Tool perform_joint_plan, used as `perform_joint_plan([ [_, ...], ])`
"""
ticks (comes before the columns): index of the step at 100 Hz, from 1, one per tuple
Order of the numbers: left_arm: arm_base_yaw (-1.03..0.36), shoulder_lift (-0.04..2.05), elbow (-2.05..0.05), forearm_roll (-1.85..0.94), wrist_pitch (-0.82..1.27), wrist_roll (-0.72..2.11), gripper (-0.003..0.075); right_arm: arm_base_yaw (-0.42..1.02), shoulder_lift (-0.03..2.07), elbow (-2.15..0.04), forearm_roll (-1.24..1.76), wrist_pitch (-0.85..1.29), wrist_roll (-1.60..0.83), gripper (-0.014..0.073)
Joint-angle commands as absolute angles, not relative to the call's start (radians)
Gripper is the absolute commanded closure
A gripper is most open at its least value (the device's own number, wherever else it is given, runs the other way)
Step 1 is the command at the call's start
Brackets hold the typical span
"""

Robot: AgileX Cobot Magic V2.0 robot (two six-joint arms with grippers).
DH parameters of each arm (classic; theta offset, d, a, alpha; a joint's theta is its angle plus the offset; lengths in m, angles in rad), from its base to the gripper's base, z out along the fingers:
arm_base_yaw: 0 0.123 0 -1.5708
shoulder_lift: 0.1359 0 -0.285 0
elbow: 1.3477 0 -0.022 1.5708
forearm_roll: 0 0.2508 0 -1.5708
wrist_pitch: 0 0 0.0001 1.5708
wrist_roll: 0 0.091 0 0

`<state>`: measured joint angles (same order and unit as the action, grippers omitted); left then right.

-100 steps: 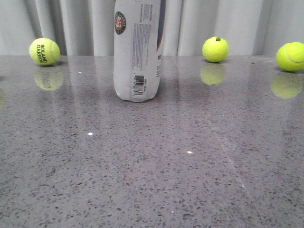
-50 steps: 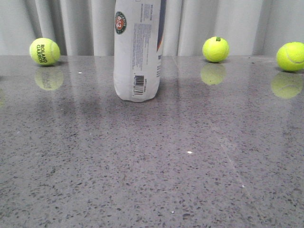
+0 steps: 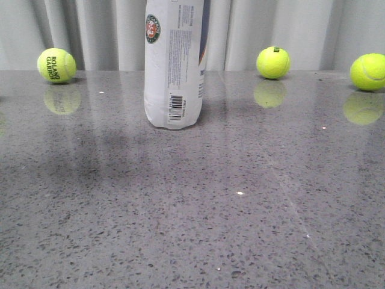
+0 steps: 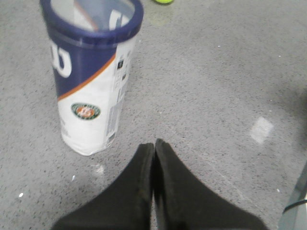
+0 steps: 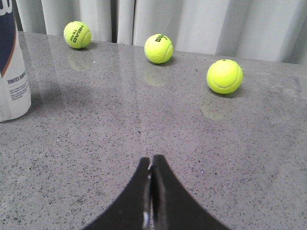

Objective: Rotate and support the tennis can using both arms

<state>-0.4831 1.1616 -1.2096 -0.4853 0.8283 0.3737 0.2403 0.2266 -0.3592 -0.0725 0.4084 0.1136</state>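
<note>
While the tennis can (image 3: 175, 63) stands upright on the grey tabletop (image 3: 192, 211) in the front view, toward the far side and a little left of centre, we see neither arm there. Three tennis balls sit along the far edge: one at far left (image 3: 56, 65), two to the right (image 3: 273, 62) (image 3: 368, 71), all well apart from the can.

In the left wrist view, the left end effector (image 4: 154, 144) has its fingers pressed together with nothing between them, hanging above the tabletop near the can but not touching it. We see down onto the navy end band (image 4: 91, 36) and through the clear end; the tube looks empty, though we cannot be sure.

In the right wrist view, the right end effector (image 5: 151, 160) is likewise closed and empty, with the can at the frame's edge, well apart.

We judge the can light, tall and easy to topple, its thin plastic wall smooth, slippery and likely to dent under a hard squeeze. We would take it gently at mid-height on the white label, with the other arm steadying the banded end.
</note>
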Motion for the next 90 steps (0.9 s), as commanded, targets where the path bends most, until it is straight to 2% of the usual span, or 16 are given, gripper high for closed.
perform_joint_plan([
  [1, -0.49, 1.101, -1.167, -0.515, 0.672, 0.373, 0.074, 0.235, 0.236, -0.386, -0.082, 0.328, 0.111, 0.0661],
  [55, -0.49, 0.873, -0.887, -0.323, 0.412, 0.373, 0.074, 0.235, 0.236, -0.386, -0.082, 0.328, 0.111, 0.0661],
  [90, -0.49, 0.792, -0.722, -0.27, 0.099, 0.373, 0.074, 0.235, 0.236, -0.386, -0.082, 0.328, 0.111, 0.0661],
])
